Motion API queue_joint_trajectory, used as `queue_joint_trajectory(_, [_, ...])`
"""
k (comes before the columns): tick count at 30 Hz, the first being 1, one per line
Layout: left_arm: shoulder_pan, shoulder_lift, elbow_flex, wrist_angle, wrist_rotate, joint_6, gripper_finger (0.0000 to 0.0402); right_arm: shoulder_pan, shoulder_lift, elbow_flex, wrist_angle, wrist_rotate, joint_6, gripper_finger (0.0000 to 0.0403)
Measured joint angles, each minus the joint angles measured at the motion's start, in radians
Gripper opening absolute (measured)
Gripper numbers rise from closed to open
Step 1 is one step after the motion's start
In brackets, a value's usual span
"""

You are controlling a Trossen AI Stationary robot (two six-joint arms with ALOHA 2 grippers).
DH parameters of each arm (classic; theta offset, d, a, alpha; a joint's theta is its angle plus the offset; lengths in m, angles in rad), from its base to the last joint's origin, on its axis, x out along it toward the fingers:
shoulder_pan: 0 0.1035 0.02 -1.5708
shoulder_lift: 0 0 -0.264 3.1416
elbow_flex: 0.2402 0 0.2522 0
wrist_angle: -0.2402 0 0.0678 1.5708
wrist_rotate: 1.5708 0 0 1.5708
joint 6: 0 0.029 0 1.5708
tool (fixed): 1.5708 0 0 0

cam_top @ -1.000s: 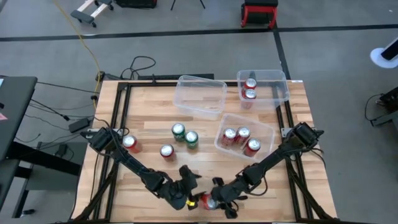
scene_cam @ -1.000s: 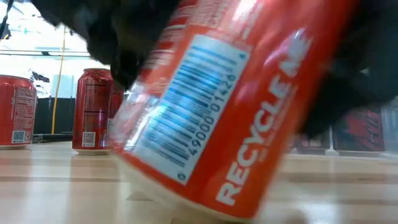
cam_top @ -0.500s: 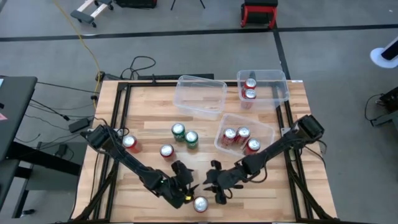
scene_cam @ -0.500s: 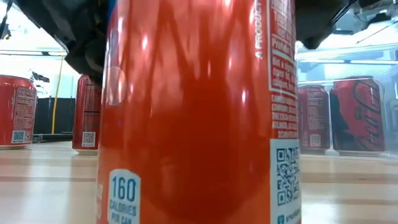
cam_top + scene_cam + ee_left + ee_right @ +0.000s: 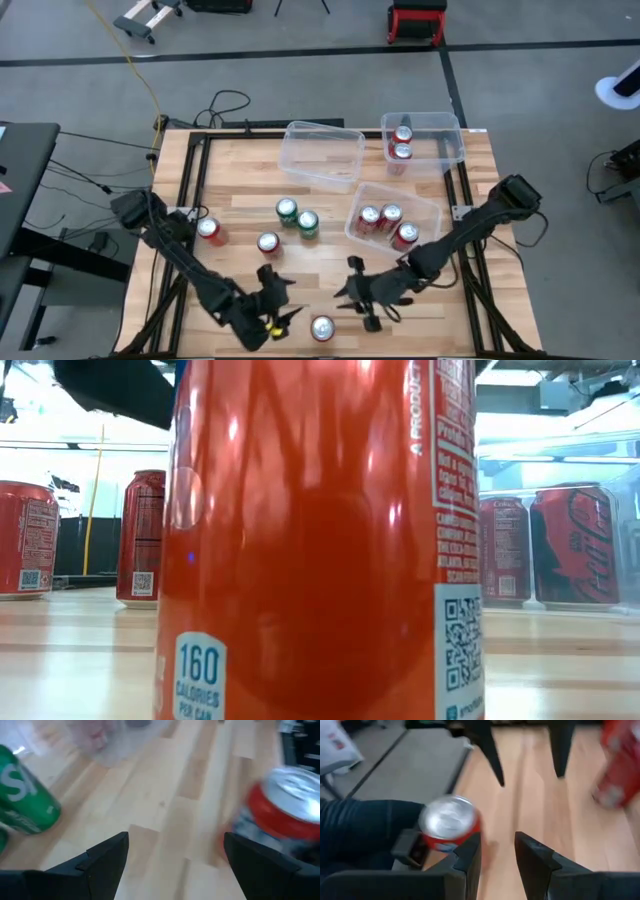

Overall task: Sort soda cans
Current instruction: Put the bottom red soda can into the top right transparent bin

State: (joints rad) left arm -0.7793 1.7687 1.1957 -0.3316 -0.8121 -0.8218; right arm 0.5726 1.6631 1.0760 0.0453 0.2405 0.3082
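A: Left gripper (image 5: 272, 312) sits near the table's front edge, fingers spread wide, holding nothing. Right gripper (image 5: 362, 300) is just on the other side, fingers narrow with a gap, also empty.

B: Can between them?

A: Yes, a red can (image 5: 322, 328) stands upright at about 6 o'clock on the table (image 5: 240, 190), free of both grippers. It fills the low view (image 5: 320, 540); silver top shows in the right wrist view (image 5: 451, 822).

B: Others?

A: Two green cans (image 5: 297, 217) near the centre, a red one (image 5: 268, 244) just at 7 o'clock of them, another red (image 5: 209, 231) out at 9 o'clock. Three red in the near bin (image 5: 425, 210) at 3 o'clock, two in the far bin (image 5: 450, 135) at 1 o'clock. The bin at 12 o'clock (image 5: 325, 165) holds no cans.

B: Handling?

A: Probably light thin metal, dents if squeezed hard. Smooth painted wall, likely slippery. Tall and narrow, so a bump at the rim could tip it, and it would roll.

B: Where to grab?

A: Across the body at mid-height, fingers on opposite sides, coming in level. Avoid the top rim. The right gripper's gap looks too narrow; it would need to open first.
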Motion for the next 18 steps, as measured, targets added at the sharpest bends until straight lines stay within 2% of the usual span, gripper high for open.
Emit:
queue_joint_trajectory(6, [-0.101,0.030,0.000,0.088,-0.022,-0.004,0.0322,0.067,0.009,0.000,0.096,-0.002,-0.185,0.0138])
queue_joint_trajectory(10, [-0.123,0.089,0.000,0.274,-0.035,0.037,0.0322,0.053,0.010,0.001,0.135,-0.003,-0.155,0.0150])
queue_joint_trajectory(14, [-0.115,0.166,0.000,0.443,-0.036,0.081,0.0322,0.039,0.015,0.000,0.126,-0.002,-0.099,0.0203])
queue_joint_trajectory(18, [-0.098,0.195,0.000,0.447,-0.043,0.037,0.0322,0.044,0.050,0.000,0.153,-0.004,-0.088,0.0288])
